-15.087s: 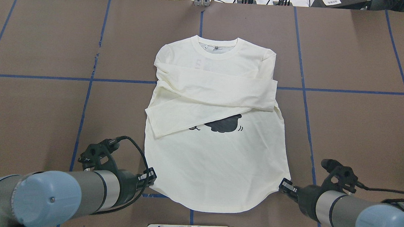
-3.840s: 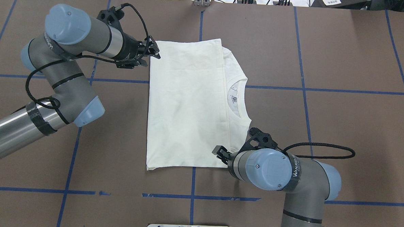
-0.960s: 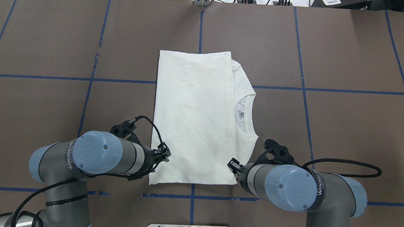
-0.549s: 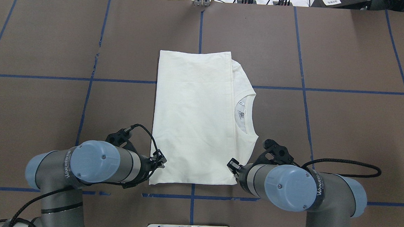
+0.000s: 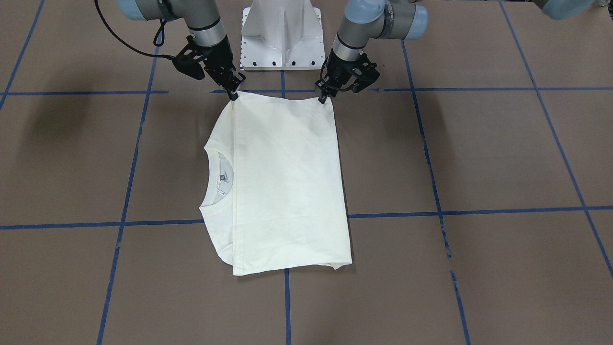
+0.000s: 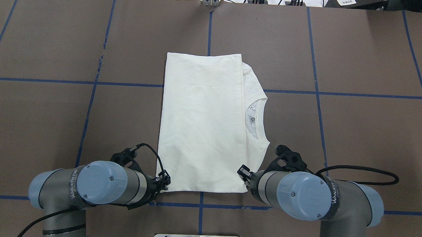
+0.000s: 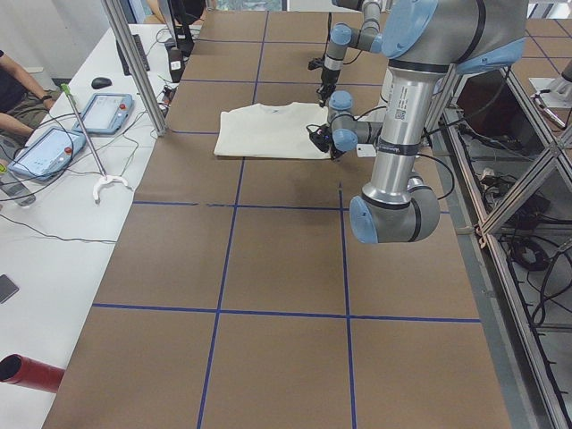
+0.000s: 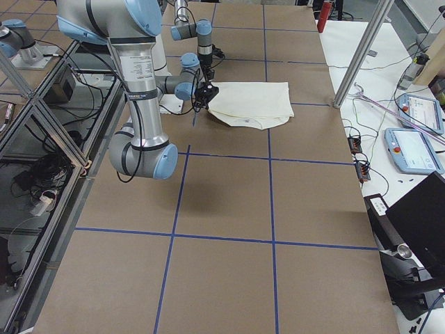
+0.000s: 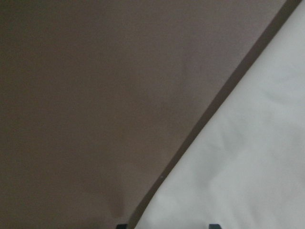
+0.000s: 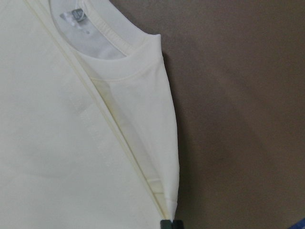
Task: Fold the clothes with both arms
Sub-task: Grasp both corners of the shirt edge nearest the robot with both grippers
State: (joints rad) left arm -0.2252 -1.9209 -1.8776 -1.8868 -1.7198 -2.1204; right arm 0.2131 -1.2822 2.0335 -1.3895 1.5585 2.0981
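The cream shirt (image 6: 200, 121) lies folded flat on the brown table, its ribbed collar (image 6: 260, 117) poking out on the right side; the print is hidden. My left gripper (image 6: 165, 180) is at the shirt's near-left corner. In the left wrist view its tips stand apart, open, with the shirt's edge (image 9: 248, 167) between them. My right gripper (image 6: 243, 171) is at the near-right corner, and in the right wrist view it (image 10: 170, 224) is shut on that corner of the shirt (image 10: 57, 143). In the front view the left gripper (image 5: 324, 97) and right gripper (image 5: 233, 94) both touch the hem.
Blue tape lines (image 6: 315, 92) grid the brown table. The white pedestal base (image 5: 282, 33) stands between the arms. A side bench holds tablets (image 7: 45, 152) and cables, with a person (image 7: 13, 85) seated beside it. A red cylinder (image 7: 31, 371) lies at the near corner.
My left gripper has come down to the shirt's near-left corner. The right arm has moved left and down, and the shirt has been folded over.
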